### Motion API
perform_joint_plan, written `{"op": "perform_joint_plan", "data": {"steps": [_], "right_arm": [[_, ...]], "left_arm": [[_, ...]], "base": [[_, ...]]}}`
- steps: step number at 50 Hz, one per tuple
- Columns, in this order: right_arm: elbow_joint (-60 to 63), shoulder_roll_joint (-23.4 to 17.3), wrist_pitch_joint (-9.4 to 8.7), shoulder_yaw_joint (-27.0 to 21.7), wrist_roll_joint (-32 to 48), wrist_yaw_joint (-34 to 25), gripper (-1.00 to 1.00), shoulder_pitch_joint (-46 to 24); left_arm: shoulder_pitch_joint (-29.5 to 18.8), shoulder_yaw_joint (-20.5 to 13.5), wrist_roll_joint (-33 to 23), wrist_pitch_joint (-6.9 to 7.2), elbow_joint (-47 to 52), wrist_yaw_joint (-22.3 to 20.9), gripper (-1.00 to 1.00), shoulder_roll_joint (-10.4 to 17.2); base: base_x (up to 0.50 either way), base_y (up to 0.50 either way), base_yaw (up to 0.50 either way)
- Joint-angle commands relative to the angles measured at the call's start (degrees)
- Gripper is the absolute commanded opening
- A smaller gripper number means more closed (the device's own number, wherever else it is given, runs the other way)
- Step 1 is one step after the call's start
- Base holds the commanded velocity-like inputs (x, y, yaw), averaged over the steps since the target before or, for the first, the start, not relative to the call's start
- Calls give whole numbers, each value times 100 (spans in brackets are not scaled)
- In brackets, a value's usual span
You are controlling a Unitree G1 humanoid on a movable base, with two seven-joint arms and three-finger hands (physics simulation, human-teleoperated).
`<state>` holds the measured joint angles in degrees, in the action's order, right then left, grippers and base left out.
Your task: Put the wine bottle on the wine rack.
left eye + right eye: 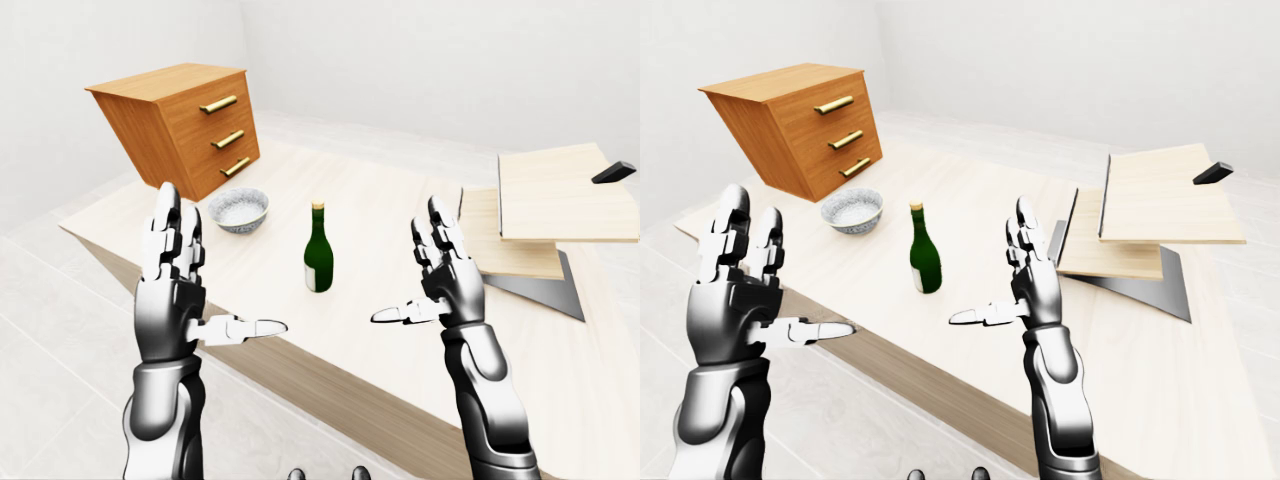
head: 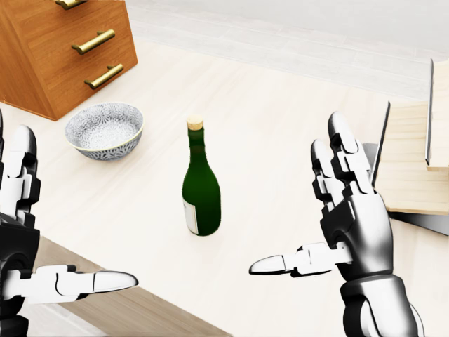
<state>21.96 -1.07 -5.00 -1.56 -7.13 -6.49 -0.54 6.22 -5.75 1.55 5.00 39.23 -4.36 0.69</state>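
Wine bottle [image 2: 200, 194] upright on table [image 2: 280, 126], between spread left hand [image 1: 178, 290] and right hand [image 2: 347, 217], untouched.

Upright wine bottle [image 2: 200, 194] between open hands — bowl [image 2: 104, 130] nearby

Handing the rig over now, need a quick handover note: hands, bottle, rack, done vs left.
Left hand: open, fingers up, thumb out, holding nothing.
Right hand: open, same pose, holding nothing, to the right of the bottle in the head view.
Wine bottle: upright on the table, corked, untouched, between the two hands.
Wine rack: light wood shelves at the table's right side, no bottle on it.
Bowl and wooden drawer unit sit left of the bottle.
Done: nothing yet. Left: grasp the bottle, carry it right, set it on the rack.
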Motion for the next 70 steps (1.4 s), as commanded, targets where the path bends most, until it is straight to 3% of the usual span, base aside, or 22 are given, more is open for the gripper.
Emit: {"op": "perform_joint_plan", "data": {"steps": [1, 58, 70], "right_arm": [[-67, 21, 0, 17, 39, 26, 100, -24], [67, 49, 0, 142, -27, 48, 100, -83], [-147, -80, 0, 47, 61, 44, 100, -673]], "left_arm": [[18, -71, 43, 0, 60, -12, 100, -5], [69, -32, 38, 0, 33, -46, 100, -15], [112, -73, 69, 0, 49, -64, 100, -22]], "base": [[0, 0, 50], [11, -1, 1], [0, 0, 0]]}}
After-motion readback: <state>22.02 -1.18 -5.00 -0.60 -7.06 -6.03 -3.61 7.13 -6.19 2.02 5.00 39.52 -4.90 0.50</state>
